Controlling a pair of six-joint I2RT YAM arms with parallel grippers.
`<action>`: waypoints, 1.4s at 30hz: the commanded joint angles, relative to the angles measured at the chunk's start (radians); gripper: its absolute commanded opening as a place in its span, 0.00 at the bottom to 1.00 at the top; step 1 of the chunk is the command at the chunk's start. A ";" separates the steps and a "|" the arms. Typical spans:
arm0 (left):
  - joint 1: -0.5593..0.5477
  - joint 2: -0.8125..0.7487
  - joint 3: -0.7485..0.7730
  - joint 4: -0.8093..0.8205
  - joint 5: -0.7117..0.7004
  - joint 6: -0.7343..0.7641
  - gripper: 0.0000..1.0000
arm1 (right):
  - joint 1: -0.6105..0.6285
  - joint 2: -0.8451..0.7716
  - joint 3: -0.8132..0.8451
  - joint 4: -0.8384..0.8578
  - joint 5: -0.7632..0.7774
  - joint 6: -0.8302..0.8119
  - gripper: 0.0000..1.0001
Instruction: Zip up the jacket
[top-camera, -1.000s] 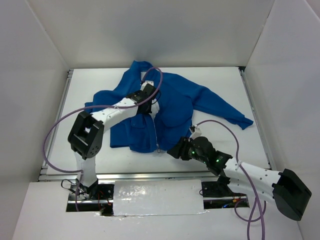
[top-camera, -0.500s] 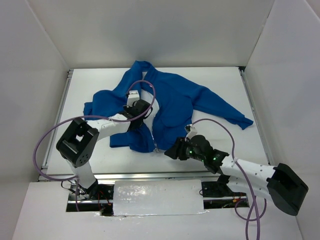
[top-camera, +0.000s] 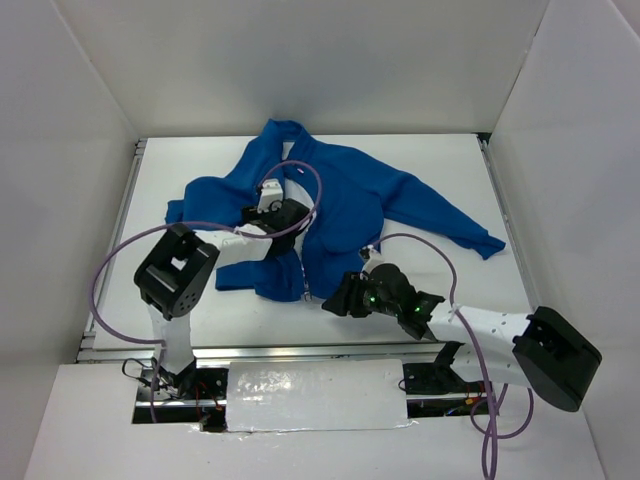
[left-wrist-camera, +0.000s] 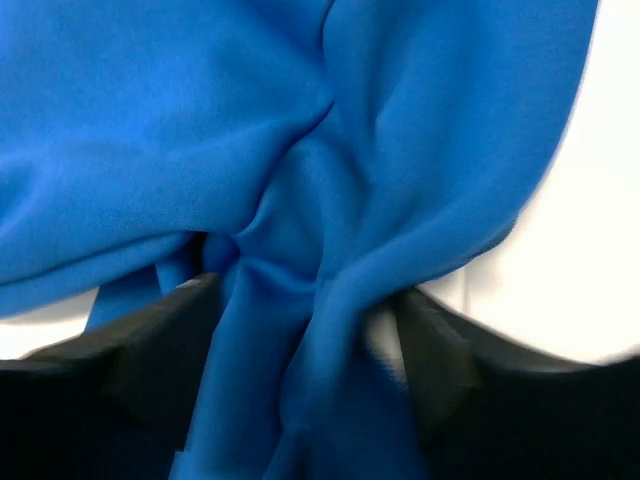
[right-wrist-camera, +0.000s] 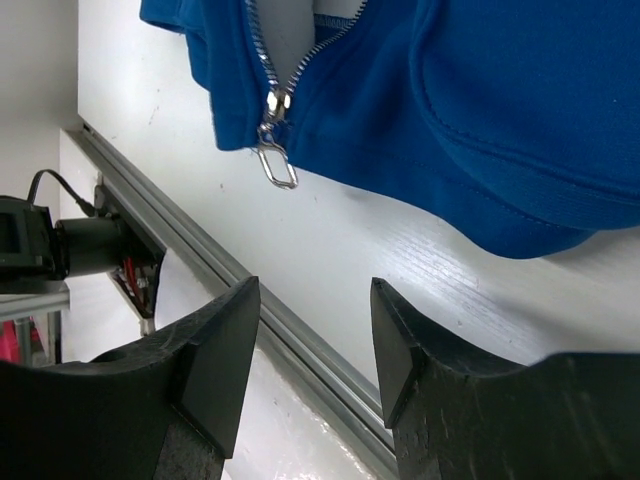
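The bright blue jacket (top-camera: 350, 200) lies spread on the white table, front up, with its zipper parted above the hem. My left gripper (top-camera: 283, 214) rests on the jacket's left front. In the left wrist view its jaws (left-wrist-camera: 300, 350) stand wide apart with bunched blue fleece (left-wrist-camera: 200, 120) lying loosely between them. My right gripper (top-camera: 332, 303) hovers just off the hem, open and empty. In the right wrist view the metal zipper pull (right-wrist-camera: 278, 166) hangs from the slider at the hem, up and left of the right gripper (right-wrist-camera: 312, 300).
A metal rail (right-wrist-camera: 300, 340) runs along the table's near edge, right under the right gripper. Purple cables (top-camera: 300, 170) loop over the jacket from the left arm. White walls enclose the table on three sides.
My left gripper has drawn back toward the near left over the jacket and its jaws have opened off the fabric. My right gripper has crept left toward the zipper's lower end.
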 joint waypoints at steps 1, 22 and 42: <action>-0.003 -0.090 -0.047 0.022 0.032 -0.041 0.85 | 0.010 -0.023 0.051 0.044 -0.001 -0.016 0.56; -0.136 -0.880 -0.696 0.190 0.857 -0.320 0.89 | -0.021 -0.140 0.101 -0.083 0.072 0.003 0.57; -0.147 -0.573 -0.745 0.614 1.005 -0.271 0.54 | -0.024 -0.117 0.098 -0.072 0.026 0.024 0.56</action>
